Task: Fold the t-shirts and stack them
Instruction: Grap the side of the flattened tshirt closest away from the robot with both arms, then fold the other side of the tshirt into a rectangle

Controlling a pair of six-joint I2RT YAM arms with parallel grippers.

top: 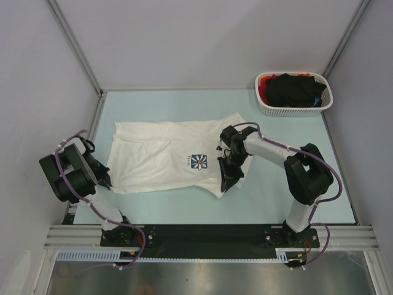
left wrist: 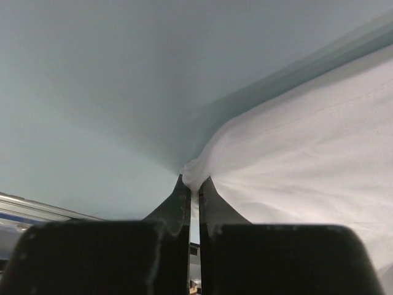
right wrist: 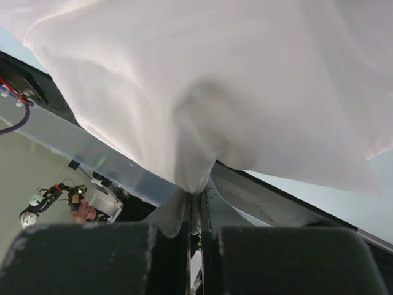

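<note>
A white daisy-print shirt (top: 166, 153) lies spread on the desk (top: 276, 190), left of the basket (top: 293, 92). The left fingers (left wrist: 178, 206) and right fingers (top: 228, 178) are each pinched shut on a thin bit of shirt edge. Uneven lifting could pull the cloth free or skew the fold.

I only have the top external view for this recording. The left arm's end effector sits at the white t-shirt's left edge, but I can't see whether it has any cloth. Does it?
Observer: Yes. In the left wrist view the left end effector is shut on a corner of the white cloth t-shirt with a blue-square daisy print, with a small tuft pinched between its fingers.
Reviewer: And the right one? Its arm hides it from above.
Observer: The right wrist view shows the right end effector shut on the same shirt. The cloth bunches into a fold at the pinch.
</note>
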